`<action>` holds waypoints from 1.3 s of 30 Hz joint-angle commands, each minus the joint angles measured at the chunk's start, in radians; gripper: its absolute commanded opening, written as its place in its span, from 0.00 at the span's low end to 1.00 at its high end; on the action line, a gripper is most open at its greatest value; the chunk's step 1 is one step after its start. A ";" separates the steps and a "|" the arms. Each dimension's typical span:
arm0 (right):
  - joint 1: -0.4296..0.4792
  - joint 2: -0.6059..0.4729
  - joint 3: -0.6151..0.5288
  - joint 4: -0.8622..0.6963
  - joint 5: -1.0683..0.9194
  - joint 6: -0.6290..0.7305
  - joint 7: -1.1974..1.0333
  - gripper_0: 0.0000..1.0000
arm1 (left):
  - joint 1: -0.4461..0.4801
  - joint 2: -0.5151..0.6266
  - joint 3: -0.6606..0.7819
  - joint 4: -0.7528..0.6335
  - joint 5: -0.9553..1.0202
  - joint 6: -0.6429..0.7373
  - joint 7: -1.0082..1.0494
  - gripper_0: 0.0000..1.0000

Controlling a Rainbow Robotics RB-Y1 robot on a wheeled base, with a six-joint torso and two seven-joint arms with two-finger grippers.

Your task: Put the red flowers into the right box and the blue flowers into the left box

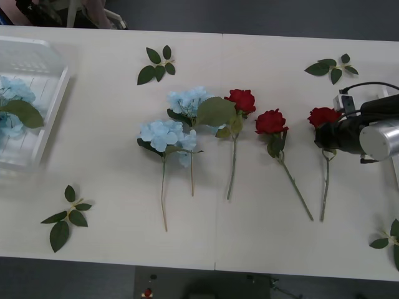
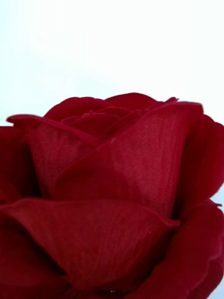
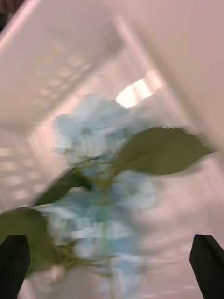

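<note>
Three red flowers lie on the table: one (image 1: 241, 99) mid-table, one (image 1: 271, 121) to its right, and the rightmost one (image 1: 323, 116). My right gripper (image 1: 325, 134) sits at that rightmost bloom's base, and the bloom (image 2: 116, 187) is very close in the right wrist view. Two blue flowers (image 1: 163, 134) (image 1: 189, 101) lie at the centre. More blue flowers (image 1: 14, 93) rest in the left box (image 1: 55, 109). My left gripper (image 3: 111, 254) hangs open above those blooms (image 3: 100, 126) inside the box (image 3: 56, 56). The right box is mostly hidden behind my right arm.
Loose green leaf sprigs lie at the back centre (image 1: 157, 64), back right (image 1: 332, 67), front left (image 1: 65, 218) and front right edge (image 1: 389, 240). The table's front edge runs close below the stems.
</note>
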 commanded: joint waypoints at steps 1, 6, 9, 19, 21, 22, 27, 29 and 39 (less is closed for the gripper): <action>-0.048 -0.177 -0.041 -0.091 -0.067 0.058 0.029 0.00 | -0.032 -0.150 0.240 -0.013 0.094 0.269 -0.014 1.00; -0.161 -0.340 -0.041 -0.071 -0.051 0.169 0.079 0.00 | -0.073 -0.428 0.424 -0.048 0.081 0.645 0.087 1.00; -0.197 -0.378 -0.044 -0.024 -0.001 0.219 0.158 0.00 | -0.070 -0.520 0.419 -0.092 0.061 0.694 0.208 1.00; -0.227 -0.305 -0.046 0.357 0.209 0.035 0.288 0.00 | -0.181 -0.755 0.120 -0.128 -0.211 0.633 0.478 1.00; -0.227 -0.271 -0.046 0.415 0.228 -0.018 0.285 0.00 | -0.210 -0.781 0.050 -0.111 -0.238 0.608 0.517 1.00; -0.227 -0.248 -0.046 0.453 0.249 -0.054 0.280 0.00 | -0.223 -0.797 0.014 -0.103 -0.257 0.585 0.546 1.00; -0.227 -0.191 -0.046 0.578 0.295 -0.170 0.276 0.00 | -0.262 -0.873 -0.079 -0.005 -0.360 0.481 0.604 1.00; -0.227 -0.188 -0.046 0.594 0.295 -0.173 0.274 0.00 | -0.276 -0.890 -0.101 0.038 -0.380 0.453 0.604 1.00; -0.223 -0.185 -0.046 0.601 0.220 -0.183 0.290 0.58 | -0.358 -0.986 -0.242 0.322 -0.429 0.186 0.584 1.00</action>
